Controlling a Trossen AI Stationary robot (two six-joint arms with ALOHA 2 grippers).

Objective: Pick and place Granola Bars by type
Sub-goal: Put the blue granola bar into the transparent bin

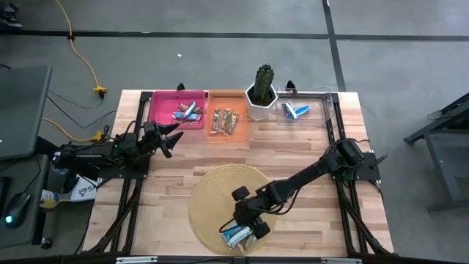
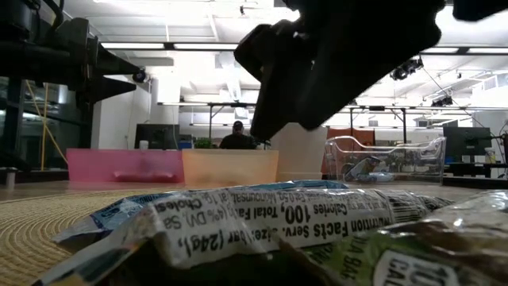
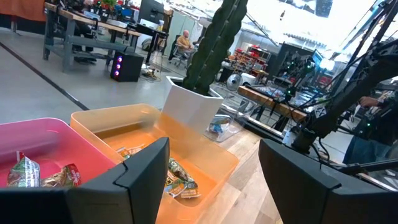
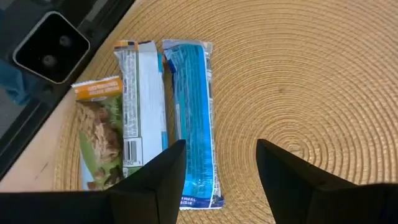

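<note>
Right wrist view: right gripper [image 4: 217,180] hovering with fingers apart and nothing between them above the woven round mat [image 4: 298,81], poised just beside a blue-wrapped bar [image 4: 191,118]. Lying alongside and touching it, a white-backed bar with blue edging [image 4: 142,106], then a tan-and-green oat bar [image 4: 99,130] at the mat's edge, close to the table-level camera block [image 4: 51,46]. Seen from above, the same three bars [image 1: 238,236] clustered at the mat's near rim under the right gripper [image 1: 245,220], apparently the last unsorted stock. Farther out, along the table's far edge, sorting well advanced: pink bin [image 1: 163,110] holding several mixed blue-red-white bars [image 1: 187,112], orange bin [image 1: 229,97] holding a heap of brown bars [image 1: 226,121], clear bin [image 1: 326,110] holding a couple of blue-and-white bars [image 1: 295,111], with a potted cactus [image 1: 262,92] standing between the orange and clear bins. Left gripper [image 1: 170,136] idle near the pink bin's front corner, spread wide and carrying nothing. By this reckoning, most of the job finished, three bars remaining, likely the blue-wrapped one next in line.
</note>
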